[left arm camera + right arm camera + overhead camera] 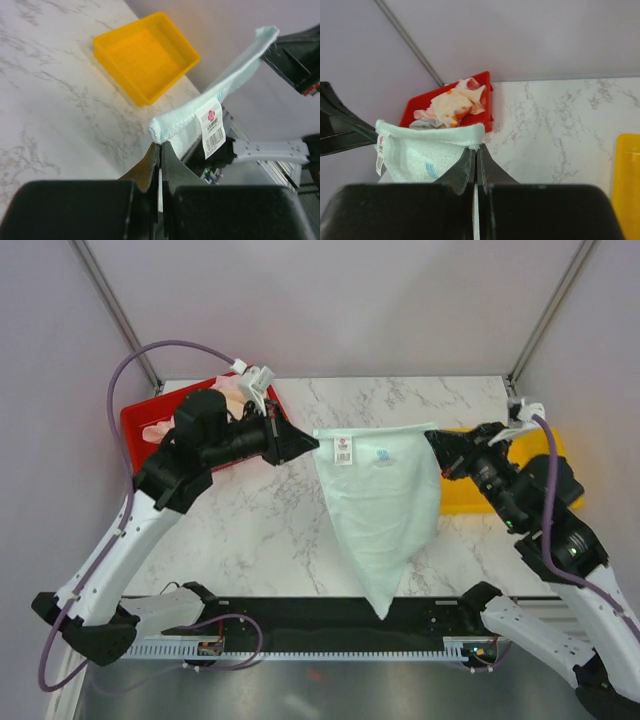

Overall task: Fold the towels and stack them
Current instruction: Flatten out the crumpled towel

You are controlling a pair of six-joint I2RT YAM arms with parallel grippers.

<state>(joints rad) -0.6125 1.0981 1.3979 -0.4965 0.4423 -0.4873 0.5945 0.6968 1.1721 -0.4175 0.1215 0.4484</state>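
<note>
Pale mint soft towel (380, 510) stretched in the air over the middle of the white marble table (250, 530), top corners pinched in the closed left gripper (308, 445) and right gripper (432, 440), lower tip hanging toward the near edge. Crumpled cream-and-orange towels (452, 105) in a red plastic tray (140, 425) at the far left corner; yellow plastic tray (465, 498) at the right edge.

the pale mint towel (380, 510) carries a white tag (343, 449) with a red mark and a black barcode, plus a small blue print. the cream towel (454, 105) has orange blotches. one tray is red (135, 420), the other tray yellow (465, 498). the table (250, 530) is white marble, veined grey.
</note>
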